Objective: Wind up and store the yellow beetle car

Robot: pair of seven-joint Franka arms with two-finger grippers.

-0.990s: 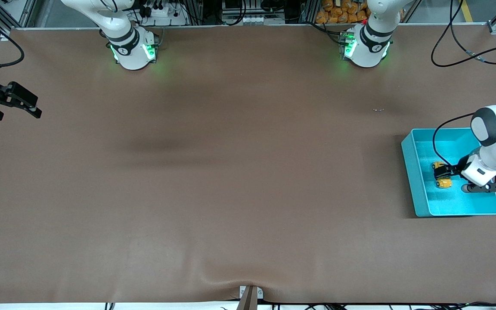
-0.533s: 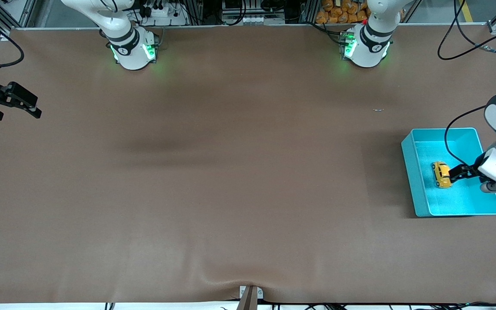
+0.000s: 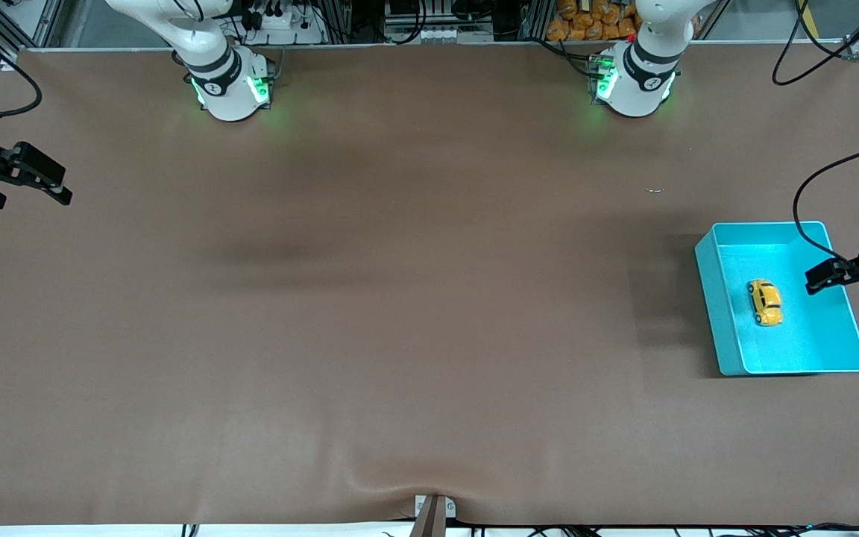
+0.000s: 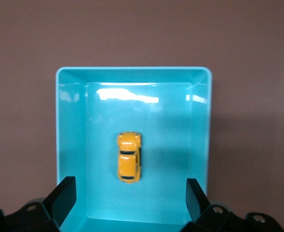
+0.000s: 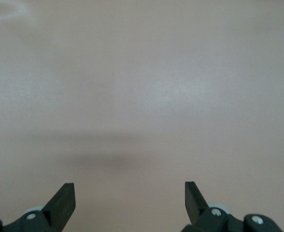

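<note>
Since a second ago my left gripper [image 3: 823, 274] has let go of the car [image 3: 764, 302] and drawn back up toward the bin's [image 3: 713, 298] edge at the left arm's end of the table; the car now lies alone on the bin floor.

Going left to right in the front view, with the bin as landmark:

Right gripper [image 3: 23, 179]: well apart from the bin, at the right arm's end of the table, waiting. Its wrist view shows the fingers [image 5: 64, 200] spread wide over bare tabletop, holding nothing.

Car: inside the bin, about midway across the floor, touching no wall, on its wheels. Its long axis runs roughly from the bases toward the front camera.

Left gripper: over the bin's rim nearest the left arm's end, fingers [image 4: 64, 195] parted and empty. In its wrist view the car [image 4: 129, 163] sits ahead of the gap between the fingers, its length in line with them.

Judgement: storing looks complete; the left arm is much the nearer if the car needs handling again.
</note>
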